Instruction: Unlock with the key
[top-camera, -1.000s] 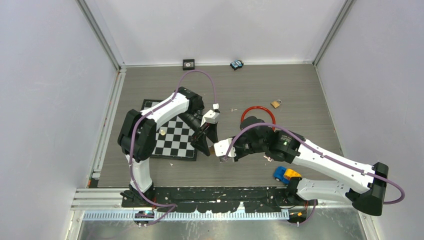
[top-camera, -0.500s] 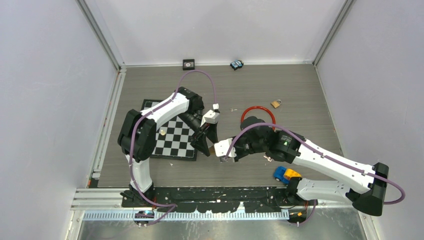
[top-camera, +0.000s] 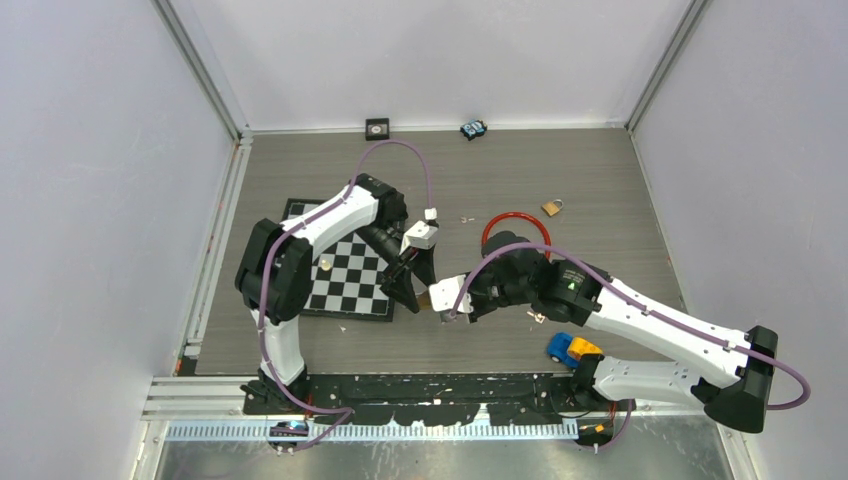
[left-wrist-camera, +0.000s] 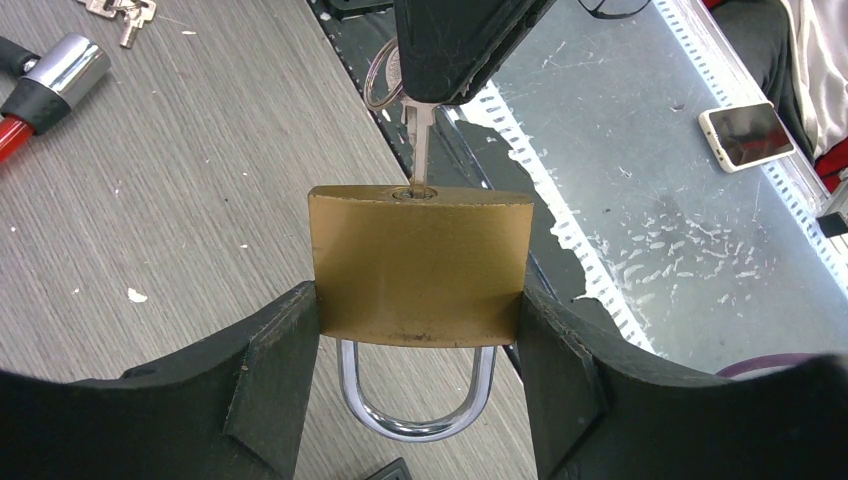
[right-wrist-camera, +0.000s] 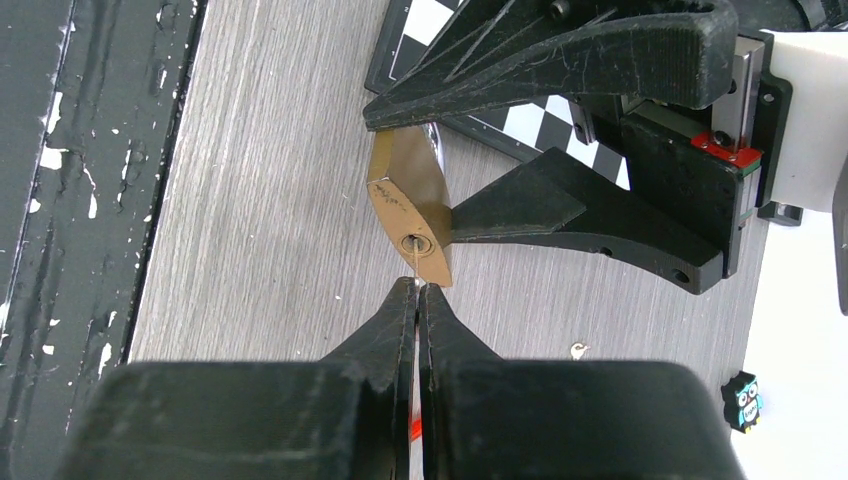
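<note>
The left hand (left-wrist-camera: 418, 312) grasps the padlock (left-wrist-camera: 420, 262) by its two narrow sides, with the keyhole end turned toward the right hand (right-wrist-camera: 418, 292). The padlock is held clear of the bench (left-wrist-camera: 180, 200).

The right hand is clenched on the key (left-wrist-camera: 421, 150). Its fingers cover most of the key's head, so only the blade and a sliver of the head show in the left wrist view. The blade's tip sits in the keyhole, but how deep it goes cannot be told. In the right wrist view the blade is no more than a thin line between the fingertips and the keyhole.

The shackle (left-wrist-camera: 415, 405) points back toward the left wrist. Both its legs run up behind the brass body, so whether it is latched or sprung is hidden.

From above, the two hands cover the padlock almost wholly. They meet just beside the near right corner of the chessboard (top-camera: 350, 285), and only a brass speck shows there.

A red cable lock (top-camera: 516, 214) lies partly under the right arm, and in the left wrist view the frame edge cuts it off. A bunch of keys (left-wrist-camera: 118, 10) is cropped at the top of that view.
</note>
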